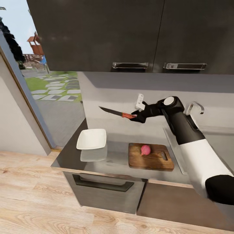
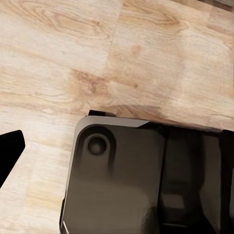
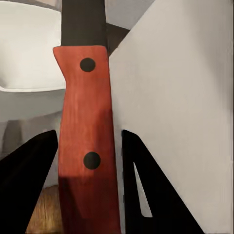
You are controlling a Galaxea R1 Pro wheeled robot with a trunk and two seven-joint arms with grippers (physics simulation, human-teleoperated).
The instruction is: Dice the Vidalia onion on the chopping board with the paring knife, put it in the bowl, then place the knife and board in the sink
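The Vidalia onion [image 1: 145, 149] is lying whole on the chopping board [image 1: 151, 159], so dicing is judged still to be done. The paring knife [image 1: 117, 113] is being held aloft by the right gripper [image 1: 136, 116]. The handle [image 3: 87, 146] (red, two-riveted) is being shown closely between the fingers [image 3: 146, 190] in the right wrist view, with the bowl [image 1: 92, 138] behind. The left hand is empty.

Dark wall cabinets [image 1: 130, 32] hang above, each with a chrome handle [image 1: 130, 65]. A light wood floor [image 1: 29, 195] runs below (its grain shows close in the left wrist view), and a glass door [image 1: 48, 81] opens onto stepping stones [image 1: 55, 89] and grass.
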